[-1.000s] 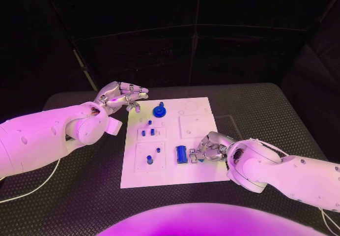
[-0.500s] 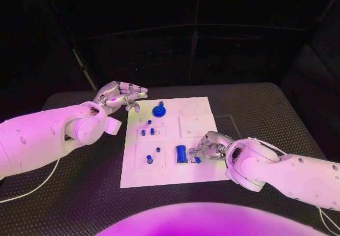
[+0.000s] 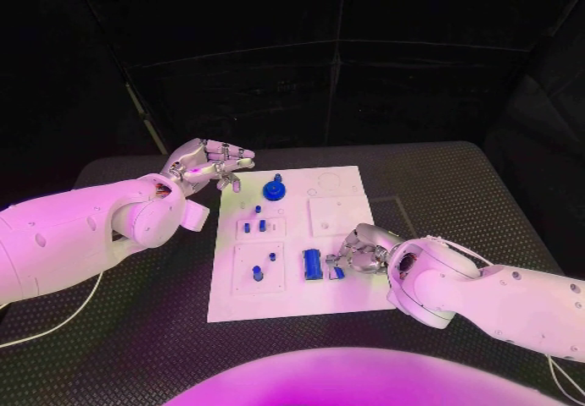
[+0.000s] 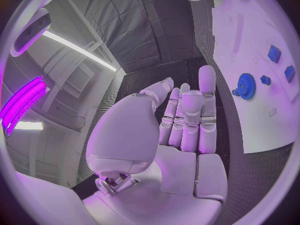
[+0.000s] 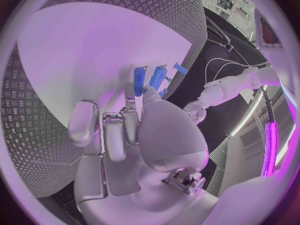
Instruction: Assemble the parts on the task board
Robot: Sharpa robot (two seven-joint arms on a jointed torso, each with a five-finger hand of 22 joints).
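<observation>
Fingers, right: my right hand (image 3: 363,251) rests low over the near right part of the task board (image 3: 341,300); its fingertips (image 5: 129,92) reach toward the blue cylinders (image 3: 312,265) lying just to its left. Whether they pinch a small blue piece I cannot tell.
Fingers, left: my left hand (image 3: 207,163) is raised beyond the board's far left corner, fingers (image 4: 187,117) lying side by side and loosely curled, holding nothing.
Done so far: a blue gear (image 3: 276,189) sits on the far part of the board; small blue pegs (image 3: 256,226) stand in the left middle block, and another peg (image 3: 257,272) stands in the near left block. I judge these as seated, though I cannot be sure.
Left to do: the cylinders look loose, and the square plate (image 3: 331,216) in the right middle and the round outline at the far right carry no blue piece. My reading is that the task is partway through.
Surface: black table (image 3: 146,338) with a studded tread pattern; the white board lies at its middle.
Room: dark curtain walls behind the table; the left wrist view shows a lit strip lamp (image 4: 78,49) overhead.
</observation>
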